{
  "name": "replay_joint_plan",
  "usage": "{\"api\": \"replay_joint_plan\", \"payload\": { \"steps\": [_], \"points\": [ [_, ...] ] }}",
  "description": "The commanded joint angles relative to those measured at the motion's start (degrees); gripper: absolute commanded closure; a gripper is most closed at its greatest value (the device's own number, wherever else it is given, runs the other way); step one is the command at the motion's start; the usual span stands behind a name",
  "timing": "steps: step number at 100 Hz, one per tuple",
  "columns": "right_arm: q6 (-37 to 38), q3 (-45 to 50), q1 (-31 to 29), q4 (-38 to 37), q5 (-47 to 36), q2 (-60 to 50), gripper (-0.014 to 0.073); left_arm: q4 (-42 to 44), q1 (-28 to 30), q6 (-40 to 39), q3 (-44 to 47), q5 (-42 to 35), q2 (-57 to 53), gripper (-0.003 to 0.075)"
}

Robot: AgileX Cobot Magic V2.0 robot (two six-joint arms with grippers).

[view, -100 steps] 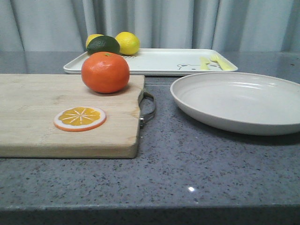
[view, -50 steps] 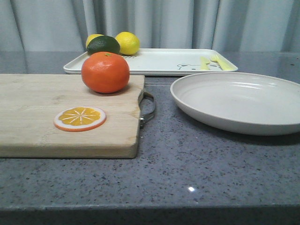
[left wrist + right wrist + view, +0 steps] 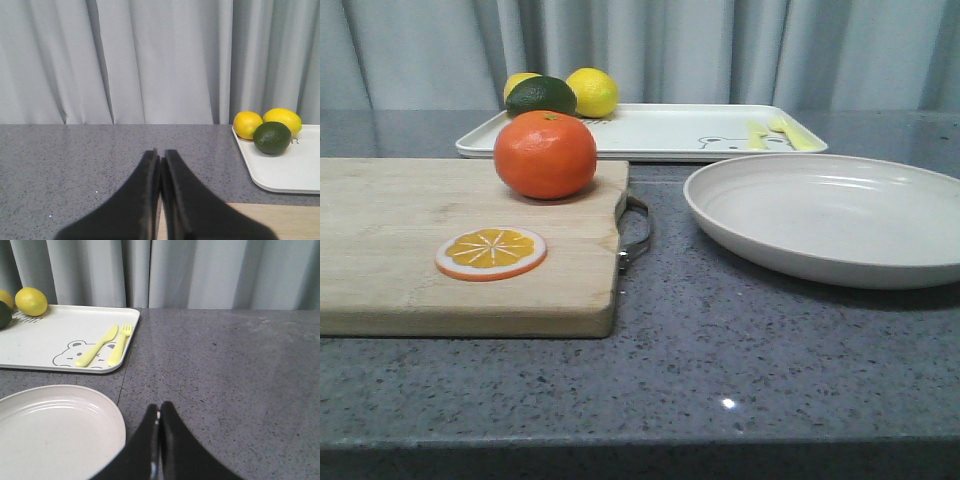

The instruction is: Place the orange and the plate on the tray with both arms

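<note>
In the front view we see, at left, the board point(image 3: 460, 245) carrying a slice point(image 3: 490, 253) and, at its far edge, the orange point(image 3: 545, 154), with the plate point(image 3: 830, 215) on the counter at right and the tray point(image 3: 650, 130) across the upper middle, holding lemons point(image 3: 592, 91) and a lime point(image 3: 540, 95) at its left end. Our left gripper point(image 3: 160, 165) and right gripper point(image 3: 158, 415) each show at the bottom centre of their own wrist views, fingers pressed together, clenched on nothing. Neither reaches the orange or plate.
</note>
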Motion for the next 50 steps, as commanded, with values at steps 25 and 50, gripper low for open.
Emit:
{"api": "replay_joint_plan", "payload": {
  "steps": [25, 50],
  "points": [
    [0.0, -1.9, -0.3, -0.5, -5.0, 0.8, 0.0661, -0.5, 0.2, 0.0, -2.3, -6.5, 1.5, 0.074],
    [0.0, -1.9, -0.3, -0.5, -5.0, 0.8, 0.0661, -0.5, -1.3, 0.0, -3.3, -6.4, 6.2, 0.0612]
  ]
}}
